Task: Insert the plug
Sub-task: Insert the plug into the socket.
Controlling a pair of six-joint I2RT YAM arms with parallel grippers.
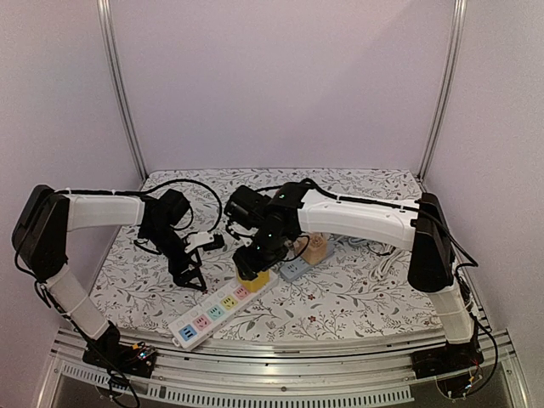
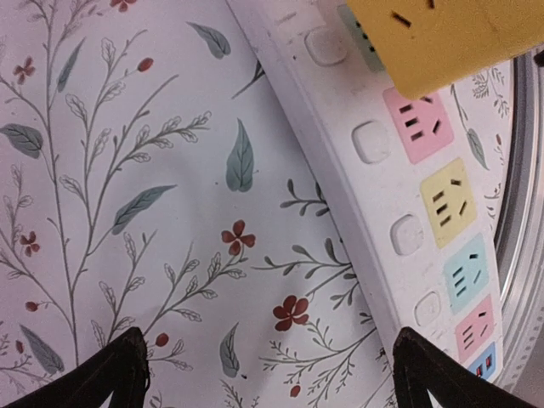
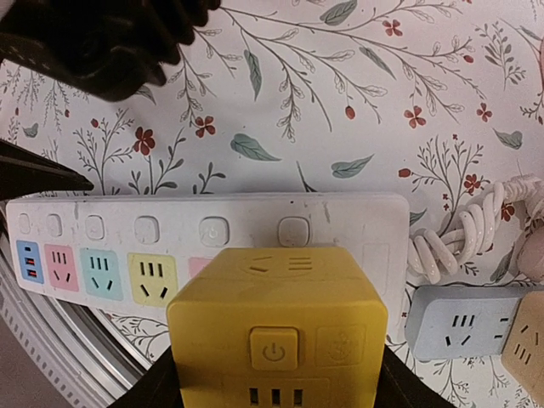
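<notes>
The yellow cube (image 3: 276, 314) blocks the strip (image 3: 340, 223) beyond its exposed nearer sockets (image 3: 102, 274).

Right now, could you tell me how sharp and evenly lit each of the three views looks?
Top external view: soft, even light, no glare, slightly hazy. Left wrist view: floral cloth crisp, power strip bowed by the lens. Right wrist view: yellow cube adapter close, sharp, evenly lit.

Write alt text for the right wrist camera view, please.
A yellow cube adapter held in the right pincer covers part of a white power strip with coloured sockets. The strip lies on a floral tablecloth, with a coiled white cord and a grey power strip at the right.
</notes>
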